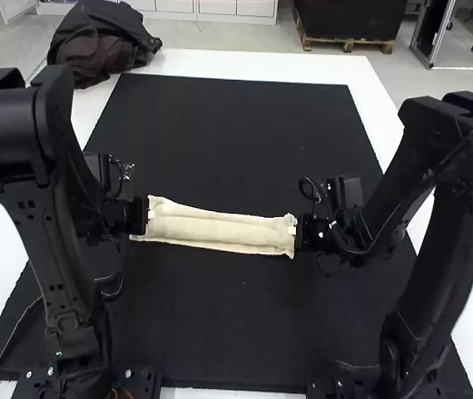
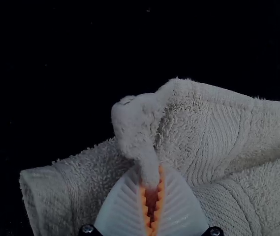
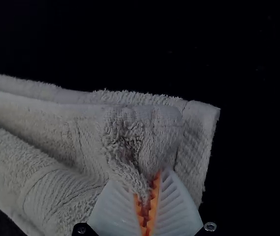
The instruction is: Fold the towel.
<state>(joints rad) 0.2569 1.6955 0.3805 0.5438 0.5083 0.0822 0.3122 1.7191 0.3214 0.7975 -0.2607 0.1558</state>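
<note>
Because my left gripper [image 2: 152,186] and right gripper [image 3: 147,191] pinch opposite ends of the towel [image 1: 224,231], its long side runs between them, across the mat [image 1: 236,125].

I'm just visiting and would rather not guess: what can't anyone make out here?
- High view: the underside of the towel, hidden by its upper layers; the layer count, too small to tell.
- Left and right wrist views: the cloth inside the left gripper and right gripper, hidden by fingers; the towel's farther end, cut off by the edge.
</note>
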